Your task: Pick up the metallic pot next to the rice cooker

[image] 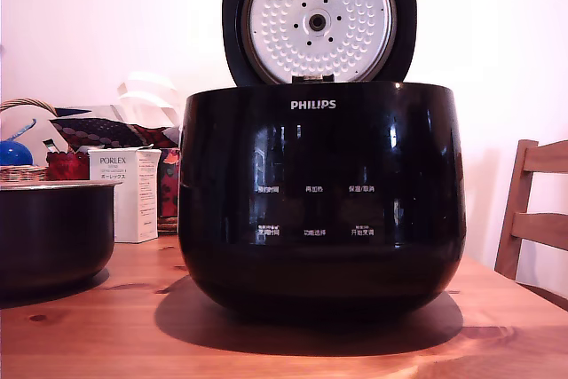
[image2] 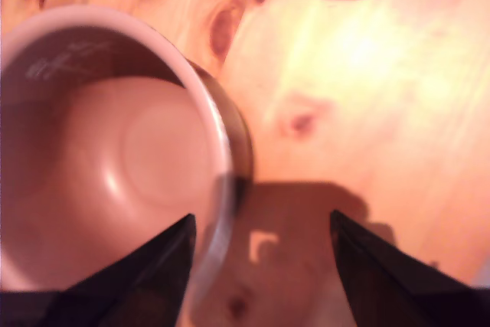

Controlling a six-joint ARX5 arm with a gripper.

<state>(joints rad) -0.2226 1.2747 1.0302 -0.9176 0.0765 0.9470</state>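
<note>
The rice cooker [image: 321,197] carries the white brand name PHILIPS high on its glossy black front, and below it two rows of small white button labels in East Asian characters, too small to read. A white box [image: 125,194] behind the metallic pot [image: 55,235] reads PORLEX, with a smaller line beneath it. Pale markings inside the pot's wall cannot be read.
</note>
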